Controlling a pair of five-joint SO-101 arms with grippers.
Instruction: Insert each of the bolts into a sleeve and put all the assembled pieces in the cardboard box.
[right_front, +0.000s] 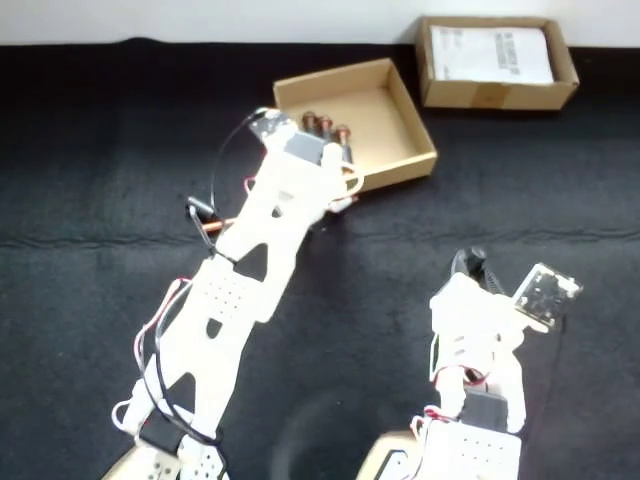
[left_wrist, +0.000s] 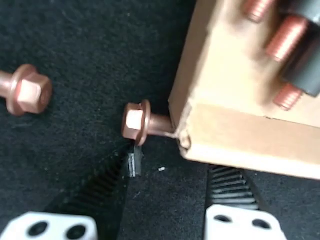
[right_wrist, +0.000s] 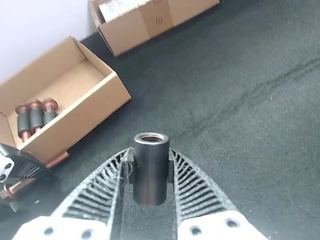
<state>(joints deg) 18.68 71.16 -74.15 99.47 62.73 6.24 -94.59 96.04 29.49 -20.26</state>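
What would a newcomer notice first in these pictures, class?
The right pincer grips a dark sleeve upright. Three assembled pieces lie in the cardboard box, and a copper bolt lies at that box's outer corner, just ahead of the open left pincer.

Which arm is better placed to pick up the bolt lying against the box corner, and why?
Left. The left gripper is open right beside that bolt at the cardboard box corner; the right gripper is shut on a sleeve, away from the box.

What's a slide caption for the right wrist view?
Right hand holds a dark cylindrical metal sleeve; three sleeved copper bolts lie in the open cardboard box beyond.
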